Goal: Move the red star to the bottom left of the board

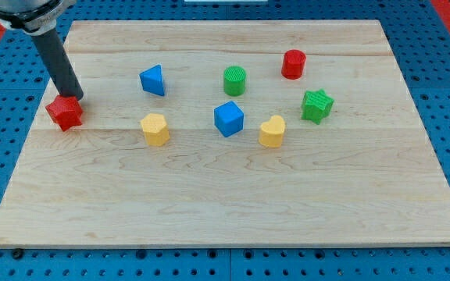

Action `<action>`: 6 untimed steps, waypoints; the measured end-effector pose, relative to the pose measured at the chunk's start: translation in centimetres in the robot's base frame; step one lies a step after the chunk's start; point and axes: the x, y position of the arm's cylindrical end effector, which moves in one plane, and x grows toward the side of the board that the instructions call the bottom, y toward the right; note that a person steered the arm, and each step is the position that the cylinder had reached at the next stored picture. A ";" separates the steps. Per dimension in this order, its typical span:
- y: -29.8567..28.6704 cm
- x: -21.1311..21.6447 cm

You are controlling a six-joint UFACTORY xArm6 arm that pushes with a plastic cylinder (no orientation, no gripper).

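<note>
The red star (65, 112) lies on the wooden board (225, 211) near its left edge, in the upper half. My tip (76, 97) is at the star's upper right side, touching or almost touching it. The dark rod rises from there toward the view's top left.
A blue triangular block (153, 80), a green cylinder (235, 80) and a red cylinder (293, 64) lie across the upper board. A yellow block (155, 129), a blue cube (228, 119), a yellow heart (272, 131) and a green star (317, 105) lie in the middle.
</note>
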 end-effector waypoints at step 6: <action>-1.5 8.0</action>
